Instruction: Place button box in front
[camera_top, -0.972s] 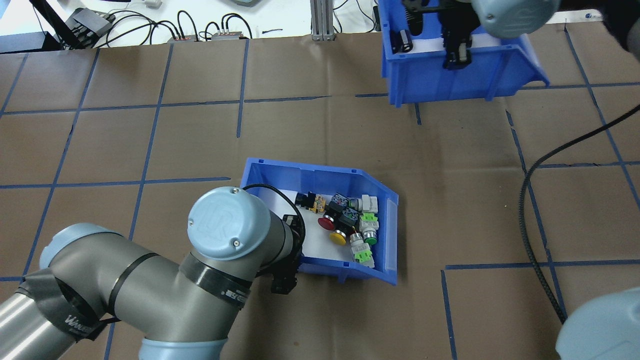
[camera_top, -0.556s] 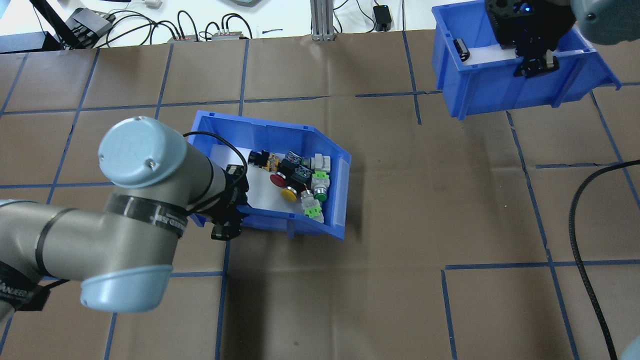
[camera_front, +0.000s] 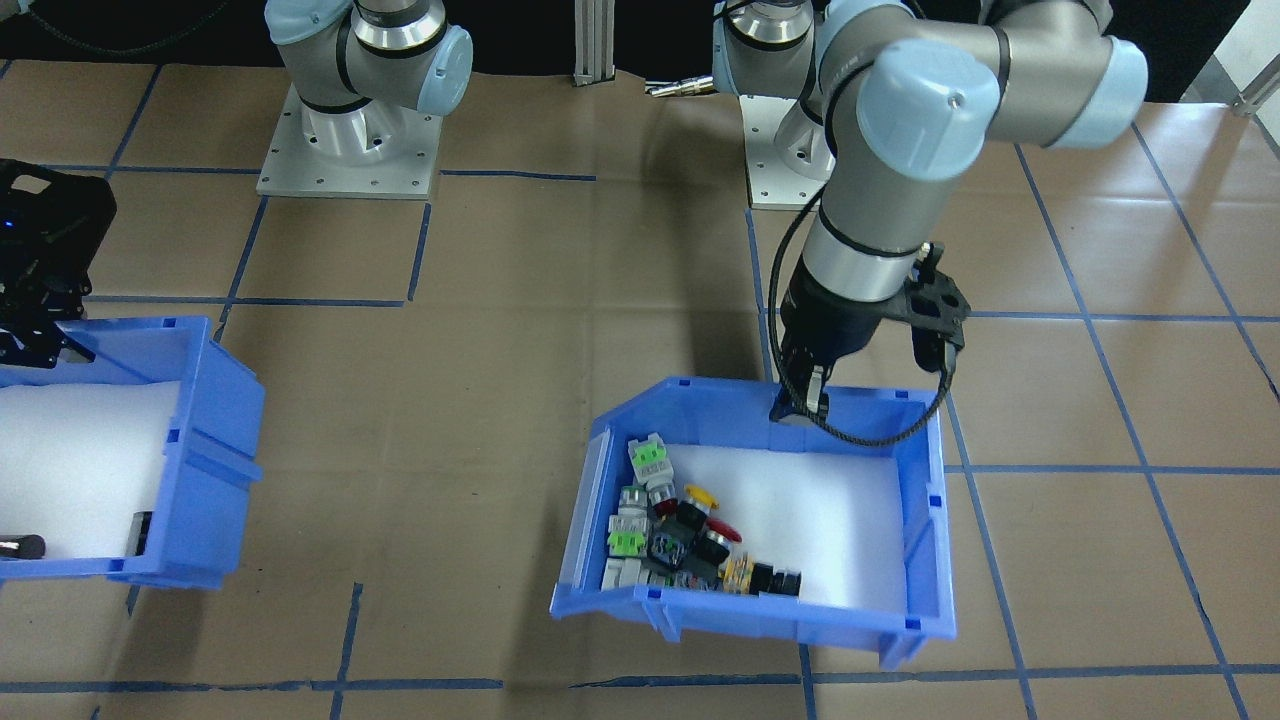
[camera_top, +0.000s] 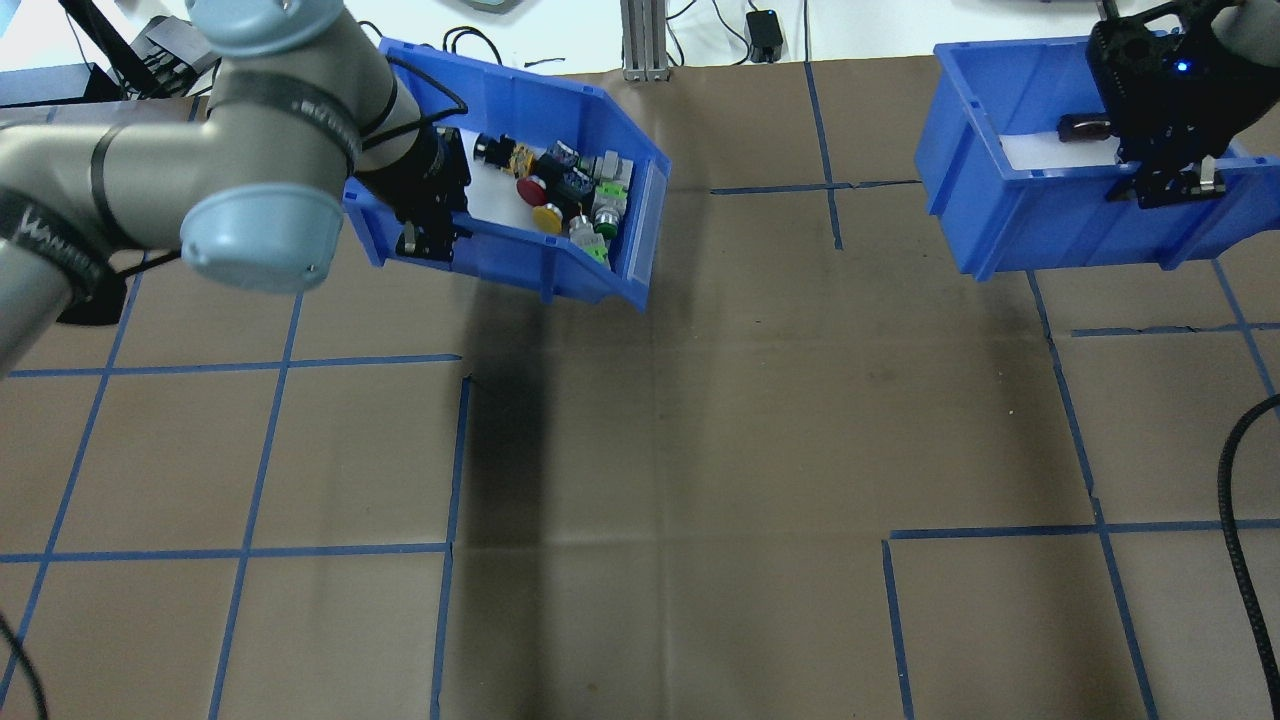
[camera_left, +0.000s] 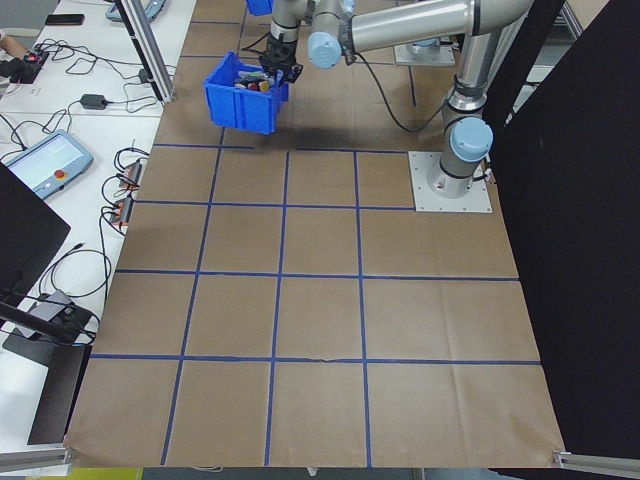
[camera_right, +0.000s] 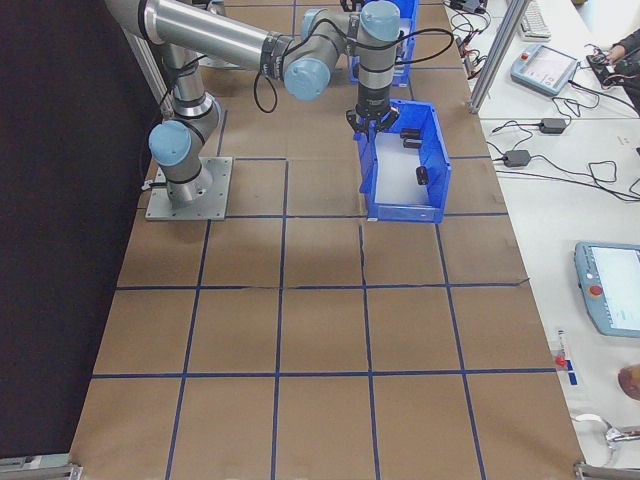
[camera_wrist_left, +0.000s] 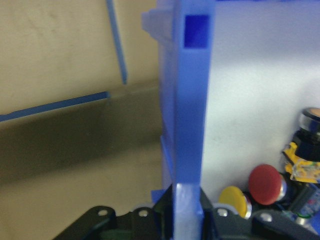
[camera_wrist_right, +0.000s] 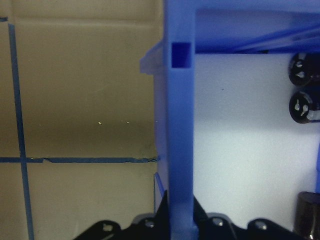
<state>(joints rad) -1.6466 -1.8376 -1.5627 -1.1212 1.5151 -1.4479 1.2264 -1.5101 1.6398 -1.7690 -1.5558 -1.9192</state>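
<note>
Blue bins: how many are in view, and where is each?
2. The button box hangs from the left gripper; the other bin, holding black cylinders, is gripped by the right gripper.

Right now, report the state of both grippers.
Left gripper: shut on the button box wall.
Right gripper: shut on the other bin wall.

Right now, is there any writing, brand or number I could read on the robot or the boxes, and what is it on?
"VANN", white letters on the black strap around the left arm; the rest is unclear.
White print on the black band nearer its wrist: too blurred to read.
Button box, its switches, other blue bin: no legible text.
</note>
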